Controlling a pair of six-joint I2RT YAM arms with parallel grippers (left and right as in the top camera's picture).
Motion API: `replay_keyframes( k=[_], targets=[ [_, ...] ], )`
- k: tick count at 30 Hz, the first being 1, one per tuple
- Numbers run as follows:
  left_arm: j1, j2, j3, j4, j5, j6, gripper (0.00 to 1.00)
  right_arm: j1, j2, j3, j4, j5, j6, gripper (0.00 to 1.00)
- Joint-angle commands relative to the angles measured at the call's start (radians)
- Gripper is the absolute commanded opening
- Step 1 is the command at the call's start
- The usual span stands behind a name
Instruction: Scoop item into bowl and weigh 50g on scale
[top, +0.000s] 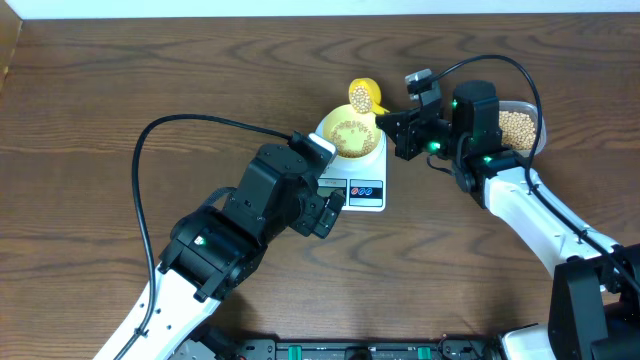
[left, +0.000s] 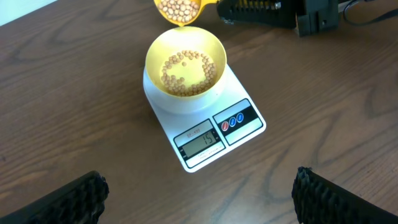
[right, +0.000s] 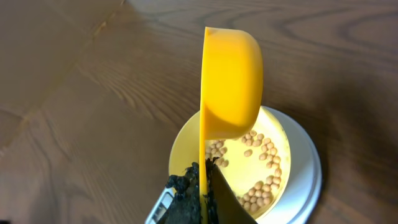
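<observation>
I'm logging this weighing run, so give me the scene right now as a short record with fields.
bowl: on the scale, thin layer of beans inside
scoop: holds beans, raised at the bowl's far rim
right claw: shut on the scoop
left claw: open, holding nothing, near scale's front
display: looks like 15
tub: holds more beans, beside right arm

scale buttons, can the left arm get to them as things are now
Probably yes: the open left gripper hovers by the scale's front, its buttons uncovered, and the right gripper holds the scoop over the bowl, on the far side.
</observation>
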Motion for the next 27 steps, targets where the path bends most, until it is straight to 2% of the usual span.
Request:
replay_keyframes(
  k=[1, 13, 27],
  targets=[
    [0.004, 0.005, 0.000, -0.003, 0.010, 0.017, 0.97, 0.007, 0.010, 0.003, -0.001, 0.003, -0.149, 0.01],
    [0.004, 0.005, 0.000, -0.003, 0.010, 0.017, 0.97, 0.007, 0.010, 0.003, -0.034, 0.004, -0.466, 0.01],
    [0.004, 0.005, 0.000, -0.003, 0.010, 0.017, 0.97, 0.006, 0.010, 0.003, -0.087, 0.004, -0.559, 0.01]
  ],
)
